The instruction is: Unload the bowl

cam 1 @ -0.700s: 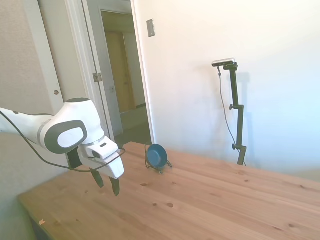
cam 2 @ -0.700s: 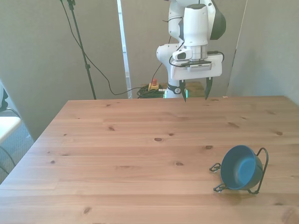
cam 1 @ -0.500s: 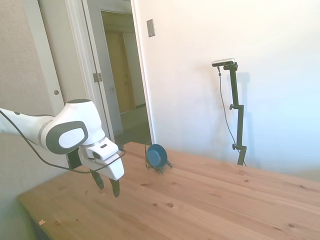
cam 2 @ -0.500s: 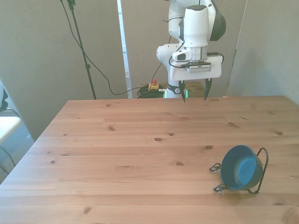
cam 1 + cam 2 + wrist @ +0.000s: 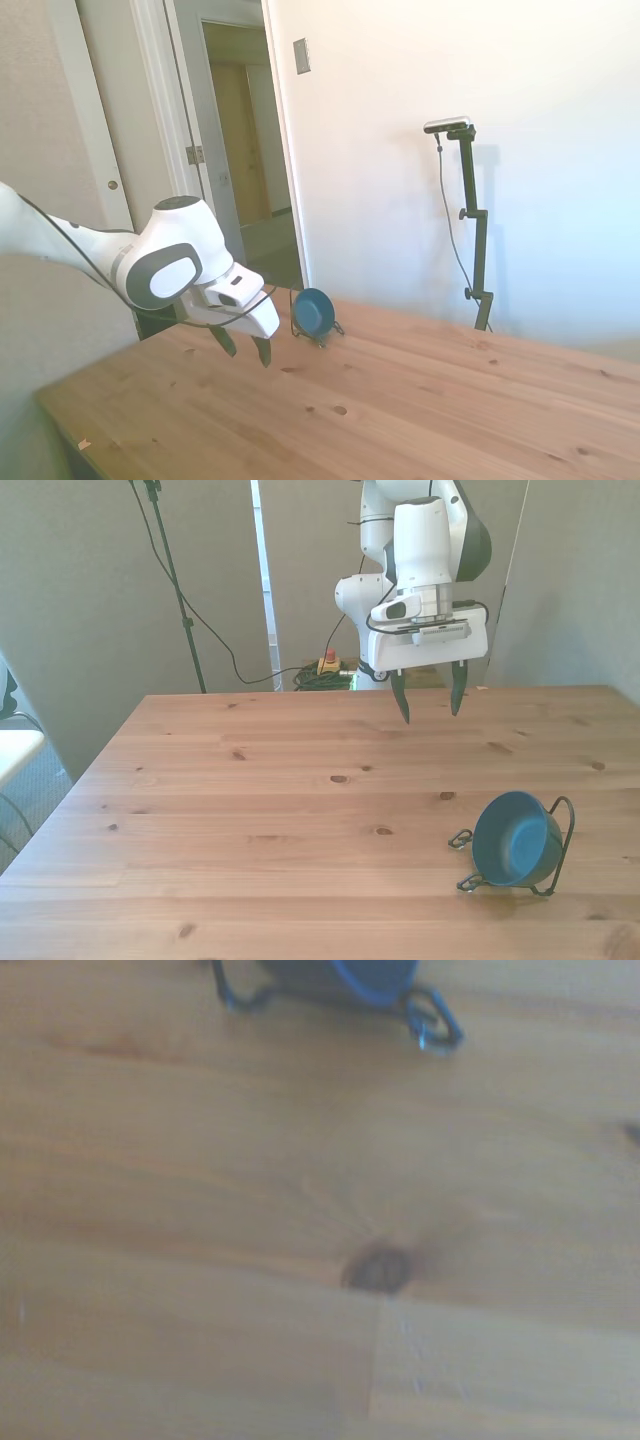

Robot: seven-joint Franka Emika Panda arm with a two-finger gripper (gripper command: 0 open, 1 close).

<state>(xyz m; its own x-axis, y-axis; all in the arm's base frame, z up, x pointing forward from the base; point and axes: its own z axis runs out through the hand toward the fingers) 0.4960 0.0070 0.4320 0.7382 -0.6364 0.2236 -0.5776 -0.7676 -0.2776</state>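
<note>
Jaws, spread, have moved nearer bowl (image 5: 516,838); bowl unmoved.

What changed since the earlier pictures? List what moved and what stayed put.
The gripper moved out over the table toward the bowl, shifting to the front view's right and rising a little; in the side view it slid rightward, closer to the bowl. Its fingers remain open and empty. The bowl still sits tilted on its side in the wire rack, untouched, in the same spot.
</note>
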